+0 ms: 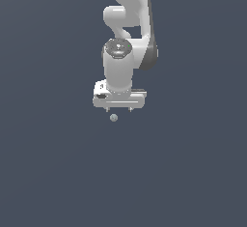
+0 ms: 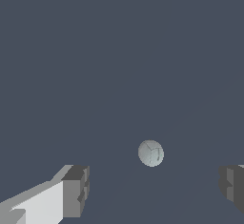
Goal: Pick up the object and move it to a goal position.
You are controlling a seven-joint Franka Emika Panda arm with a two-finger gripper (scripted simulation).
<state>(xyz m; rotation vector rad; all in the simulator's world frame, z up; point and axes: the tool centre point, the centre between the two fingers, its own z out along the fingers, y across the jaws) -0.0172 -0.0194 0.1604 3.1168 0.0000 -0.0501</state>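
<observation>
The object is a tiny pale grey-green ball (image 1: 114, 118) lying on the dark grey-blue floor, just below the white hand in the exterior view. In the wrist view the ball (image 2: 151, 153) shows between and a little beyond the two finger pads. My gripper (image 1: 118, 109) hangs over it, open, nothing held. One grey fingertip (image 2: 76, 191) and the other fingertip (image 2: 232, 187) stand wide apart in the wrist view, and the ball touches neither.
The white arm (image 1: 126, 37) rises behind the hand, with a round dark-grey joint cap (image 1: 118, 48) on top. A flat dark grey-blue surface (image 1: 48, 163) spreads all around.
</observation>
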